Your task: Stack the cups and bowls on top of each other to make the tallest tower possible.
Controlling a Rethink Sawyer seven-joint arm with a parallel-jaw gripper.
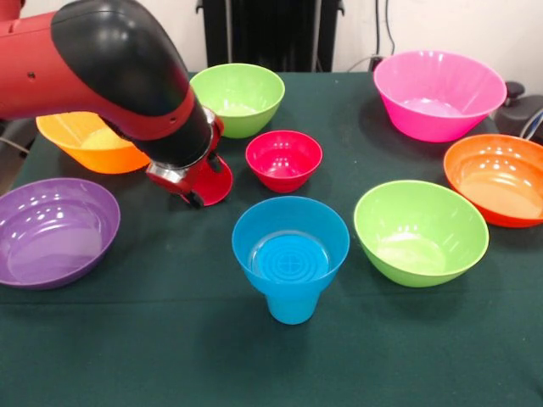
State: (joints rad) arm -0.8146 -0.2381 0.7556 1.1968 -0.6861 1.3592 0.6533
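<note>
Tower (pixel 291 259) barely begun: small blue bowl seated in sky-blue cup near the counter's (pixel 170 356) front edge; red cup (pixel 212 181) apparently clamped in the tool (pixel 191 182); seven bowls unstacked.

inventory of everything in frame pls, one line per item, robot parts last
Glossy lime green plastic bowls: 2, one at back centre, one front right.
Large pink plastic bowl: 1, back right.
Large orange plastic bowl: 1, right edge.
Yellow-orange plastic bowl: 1, back left, partly behind the arm.
Large purple plastic bowl: 1, left edge.
Small red plastic bowl: 1, centre.
Small blue plastic bowl: 1, front centre, seated on a sky-blue cup.
Red plastic cup: 1, tilted, at the arm's tip.
Dark green tablecloth: 1, under everything.
Red and black robot arm: 1, from upper left; gripper mostly hidden.
</note>
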